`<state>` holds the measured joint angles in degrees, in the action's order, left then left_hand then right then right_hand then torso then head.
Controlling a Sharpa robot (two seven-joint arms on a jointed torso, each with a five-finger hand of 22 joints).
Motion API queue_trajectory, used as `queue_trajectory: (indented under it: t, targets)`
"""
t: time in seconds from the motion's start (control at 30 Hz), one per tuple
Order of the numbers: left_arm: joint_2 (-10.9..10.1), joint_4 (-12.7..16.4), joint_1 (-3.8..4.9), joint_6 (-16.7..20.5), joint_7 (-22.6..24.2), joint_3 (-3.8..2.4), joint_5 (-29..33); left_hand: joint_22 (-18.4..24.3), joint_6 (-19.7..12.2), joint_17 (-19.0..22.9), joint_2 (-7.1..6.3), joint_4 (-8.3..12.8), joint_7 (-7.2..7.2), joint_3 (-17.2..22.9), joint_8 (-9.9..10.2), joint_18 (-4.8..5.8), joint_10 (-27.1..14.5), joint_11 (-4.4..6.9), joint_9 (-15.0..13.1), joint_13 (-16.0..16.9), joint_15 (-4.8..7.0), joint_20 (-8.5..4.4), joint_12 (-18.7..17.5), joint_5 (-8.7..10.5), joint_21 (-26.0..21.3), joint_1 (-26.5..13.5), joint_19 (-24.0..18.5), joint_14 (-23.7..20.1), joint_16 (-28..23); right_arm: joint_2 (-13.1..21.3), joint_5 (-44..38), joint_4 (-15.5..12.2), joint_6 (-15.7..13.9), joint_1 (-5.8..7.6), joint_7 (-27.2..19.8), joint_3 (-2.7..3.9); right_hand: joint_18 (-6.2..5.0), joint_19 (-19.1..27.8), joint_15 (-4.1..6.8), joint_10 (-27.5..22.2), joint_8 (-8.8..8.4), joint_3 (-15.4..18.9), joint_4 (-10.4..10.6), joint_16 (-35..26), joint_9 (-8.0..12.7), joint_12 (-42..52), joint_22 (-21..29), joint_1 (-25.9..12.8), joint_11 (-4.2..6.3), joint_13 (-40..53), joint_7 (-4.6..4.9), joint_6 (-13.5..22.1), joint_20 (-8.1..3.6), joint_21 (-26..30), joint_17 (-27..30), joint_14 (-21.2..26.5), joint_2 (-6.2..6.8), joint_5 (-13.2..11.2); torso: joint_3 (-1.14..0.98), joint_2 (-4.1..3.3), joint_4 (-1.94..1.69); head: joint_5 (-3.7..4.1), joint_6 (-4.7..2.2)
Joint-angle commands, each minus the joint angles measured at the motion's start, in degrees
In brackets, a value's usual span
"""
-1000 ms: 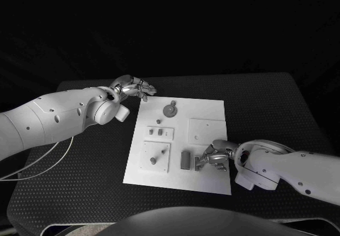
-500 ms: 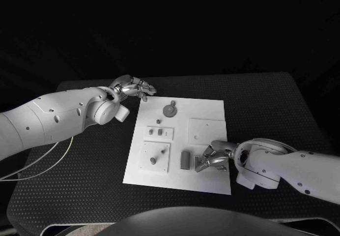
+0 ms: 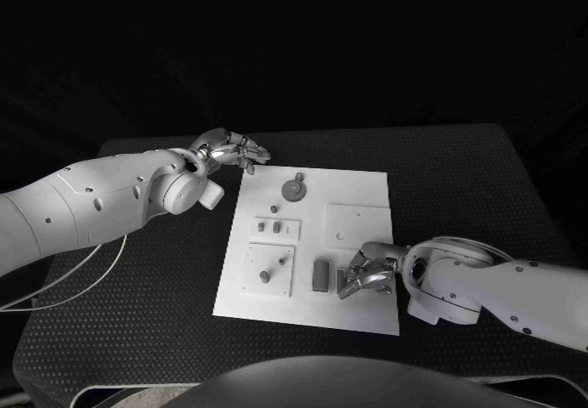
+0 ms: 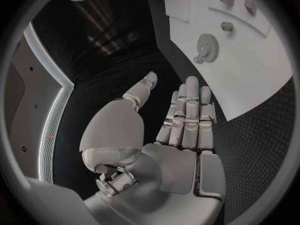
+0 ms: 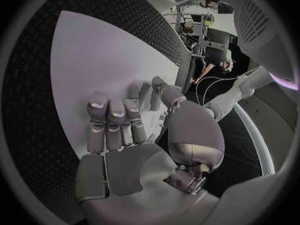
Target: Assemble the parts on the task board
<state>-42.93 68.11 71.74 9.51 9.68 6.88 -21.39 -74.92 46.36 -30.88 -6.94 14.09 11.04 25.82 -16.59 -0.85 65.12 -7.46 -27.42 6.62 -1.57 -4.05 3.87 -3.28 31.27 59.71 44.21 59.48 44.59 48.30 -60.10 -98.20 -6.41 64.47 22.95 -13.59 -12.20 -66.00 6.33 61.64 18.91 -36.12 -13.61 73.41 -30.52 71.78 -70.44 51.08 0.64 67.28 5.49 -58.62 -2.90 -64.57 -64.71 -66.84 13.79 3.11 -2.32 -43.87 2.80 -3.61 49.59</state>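
The right hand (image 3: 364,277) hovers low over the near right part of the flat white task board (image 3: 363,189), fingers curled together; whether they pinch anything, I cannot tell.

A small upright grey block (image 3: 321,275), long axis near-to-far, lies just left of it. The left hand (image 3: 230,152) waits spread and empty, off the far left corner; several grey parts show.

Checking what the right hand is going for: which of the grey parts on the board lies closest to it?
The upright rectangular block near the task board's front edge, just beside the right hand. The gear and small pegs lie farther off, toward the left hand.
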Motion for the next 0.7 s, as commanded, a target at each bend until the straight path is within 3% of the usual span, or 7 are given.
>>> queue_trajectory:
  t: [0.03, 0.13, 0.33, 0.43, 0.6, 0.7]
  targets:
    - [0.09, 0.12, 0.04, -0.71, 0.33, -0.03, -0.14, -1.01, -0.12, -0.08, -0.12, -0.10, -0.23, -0.06, -0.28, -0.40, 0.08, -0.38, -0.03, -0.07, -0.11, 0.06, 0.11, 0.36, -0.23, -0.43, 0.33, 0.01, -0.30, -0.35, -2.54, 0.82, 0.90, -0.72, 1.31, -0.55, -2.80, 0.30, 0.26, 0.67, -0.14, -0.22, 0.58, -0.20, 0.10, 0.11, 0.13, 0.42, 0.14, 0.12, -0.05, -0.33, -0.34, 0.02, -0.05, 0.16, -0.42, -0.31, 0.05, 0.02, 0.02, -0.03, 0.04]
    - [0.07, 0.12, 0.04, -0.70, 0.33, -0.03, -0.14, -1.01, -0.12, -0.08, -0.11, -0.11, -0.23, -0.06, -0.29, -0.40, 0.07, -0.38, -0.03, -0.07, -0.11, 0.06, 0.11, 0.36, -0.23, -0.44, 0.33, 0.01, -0.30, -0.43, -3.10, 0.88, 0.69, -0.75, 1.63, -0.55, -2.80, 0.12, 0.37, 1.22, 0.05, -0.89, 0.77, -0.17, 0.00, 0.31, 0.20, 1.18, 0.28, 0.33, -0.20, -0.59, -0.39, -0.03, -0.06, -0.05, -1.61, -0.31, 0.04, 0.01, 0.02, -0.05, 0.07]
    - [0.04, 0.12, 0.04, -0.69, 0.32, -0.03, -0.14, -1.01, -0.12, -0.09, -0.11, -0.12, -0.23, -0.07, -0.29, -0.39, 0.07, -0.39, -0.03, -0.07, -0.11, 0.07, 0.11, 0.36, -0.24, -0.45, 0.34, 0.01, -0.30, -0.71, -3.74, 0.98, 0.59, -0.81, 1.97, -0.55, -2.80, -0.06, 0.55, 2.54, 0.40, -2.10, -0.23, -0.13, -0.16, 0.73, 0.26, 2.81, 0.54, 0.82, -0.47, -1.18, -0.33, -0.17, -0.05, -0.51, -5.54, -0.32, 0.07, 0.02, 0.02, -0.09, 0.17]
    - [0.01, 0.12, 0.04, -0.68, 0.31, -0.03, -0.14, -1.01, -0.12, -0.09, -0.10, -0.12, -0.23, -0.07, -0.29, -0.39, 0.07, -0.39, -0.03, -0.07, -0.11, 0.07, 0.12, 0.36, -0.24, -0.45, 0.34, 0.01, -0.31, -0.77, -3.75, 1.09, 0.65, -0.82, 2.22, -0.55, -2.80, -0.08, 0.59, 3.03, 0.50, -2.59, -0.72, -0.16, -0.19, 0.85, 0.28, 3.12, 0.62, 1.00, -0.55, -1.39, -0.22, -0.21, -0.03, -0.65, -6.61, -0.32, 0.07, 0.01, 0.01, -0.11, 0.18]
    - [-0.01, 0.12, 0.04, -0.69, 0.30, -0.03, -0.16, -1.02, -0.12, -0.10, -0.10, -0.13, -0.23, -0.07, -0.30, -0.39, 0.07, -0.39, -0.03, -0.08, -0.11, 0.07, 0.12, 0.36, -0.24, -0.46, 0.34, 0.01, -0.31, -0.77, -3.71, 1.19, 0.99, -0.83, 2.39, -0.55, -2.80, -0.07, 0.63, 3.46, 0.55, -4.66, -1.25, -0.37, -0.09, 0.61, 0.40, 3.54, 0.74, 0.92, -0.68, -1.75, 0.11, -0.19, 0.05, -0.89, -7.72, -0.22, 0.09, 0.02, -0.01, -0.12, 0.19]
    - [-0.02, 0.15, 0.04, -0.70, 0.29, -0.03, -0.18, -1.02, -0.12, -0.10, -0.10, -0.13, -0.23, -0.07, -0.30, -0.39, 0.07, -0.39, -0.03, -0.08, -0.11, 0.07, 0.12, 0.36, -0.24, -0.46, 0.34, 0.01, -0.31, -0.76, -3.35, 1.25, 1.06, -0.83, 2.52, -0.55, -2.80, -0.18, 0.56, 3.70, 0.49, -5.20, -0.81, -0.49, 0.07, 0.47, 0.45, 2.45, 0.70, 0.94, -0.65, -1.91, 0.41, -0.26, 0.08, -1.08, -7.37, -0.17, 0.10, 0.03, -0.01, -0.11, 0.17]
